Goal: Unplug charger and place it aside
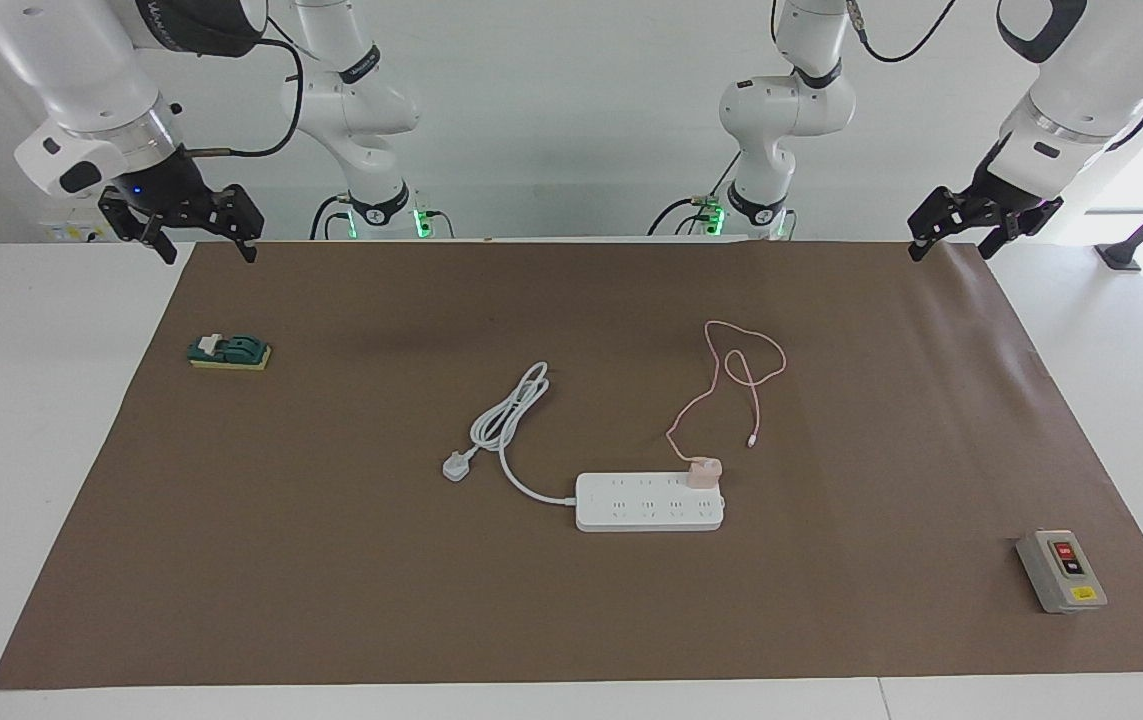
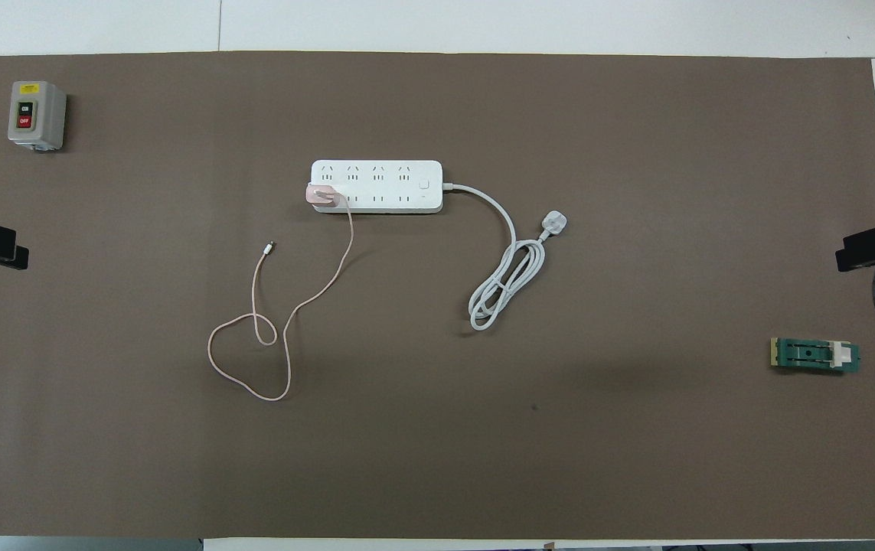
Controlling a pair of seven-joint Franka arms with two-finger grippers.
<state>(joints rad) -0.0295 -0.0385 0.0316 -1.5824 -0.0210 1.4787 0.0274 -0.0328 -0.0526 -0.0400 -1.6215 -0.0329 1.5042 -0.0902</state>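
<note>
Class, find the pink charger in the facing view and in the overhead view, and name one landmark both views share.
Facing view: charger sits plugged into the power strip, at the strip's end toward the left arm's side.
Overhead view: charger at that same end of the strip.
Shared landmark: the grey switch box.

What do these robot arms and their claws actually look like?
Both arms are glossy white, built from rounded segments with dark bands at the joints and black cables looping along them. Each ends in a black two-fingered claw: the left claw and the right claw. A small blue light glows just above the right claw. Green lights glow at the two arm bases.
</note>
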